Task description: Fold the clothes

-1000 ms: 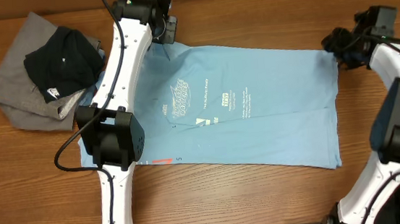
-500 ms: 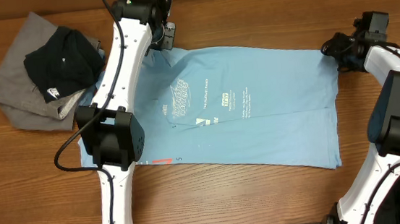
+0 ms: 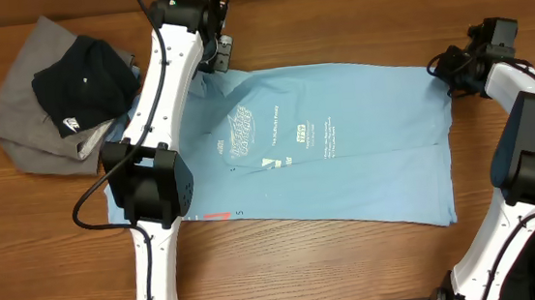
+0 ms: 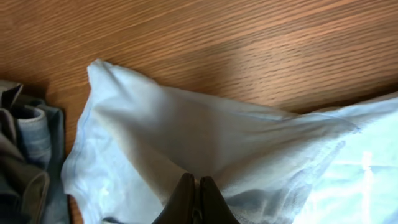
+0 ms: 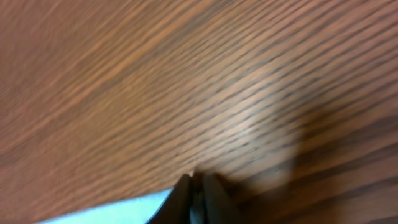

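Observation:
A light blue T-shirt (image 3: 345, 148) with printed lettering lies spread flat across the middle of the table. My left gripper (image 3: 223, 55) is at its far left corner, shut on a raised fold of the blue cloth (image 4: 205, 137); its tips (image 4: 198, 188) pinch that fabric. At the shirt's far right corner my right gripper (image 3: 439, 65) is down on the wood, shut, with the blue edge (image 5: 106, 211) running into its tips (image 5: 196, 185). A black T-shirt (image 3: 82, 84) lies on a grey one (image 3: 27, 122) at the far left.
The wooden table (image 3: 307, 263) runs bare along the front edge and behind the shirt. The grey pile's edge (image 4: 22, 155) shows just left of the held corner. Both arms reach over the shirt's left and right sides.
My right gripper has gone from open to shut at the shirt's far right corner, after moving down. The left gripper stays shut and has barely moved.

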